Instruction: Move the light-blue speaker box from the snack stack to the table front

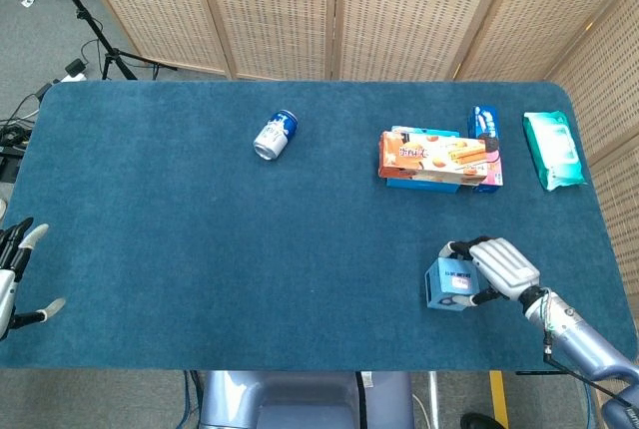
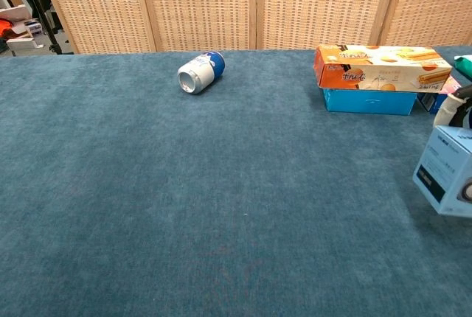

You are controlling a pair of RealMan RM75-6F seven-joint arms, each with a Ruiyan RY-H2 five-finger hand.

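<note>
Gripping the light-blue speaker box [image 1: 448,283], your right hand [image 1: 502,264] sits at the lower right of the head view, fingers wrapped over the box's top and far side. The box is in the table's near half, with a broad band of blue cloth between it and the front edge. In the chest view the box [image 2: 447,171] is cut by the right border of the frame, tilted, and whether it touches the cloth I cannot tell.

Above it in the head view, well apart, lies the snack stack [image 1: 437,160], with a green packet [image 1: 552,149] near the right edge. A can [image 1: 276,135] lies on its side at upper centre. You have wide open cloth to the box's left. Your left hand [image 1: 14,274] hangs at the lower left border, fingers apart, holding nothing.
</note>
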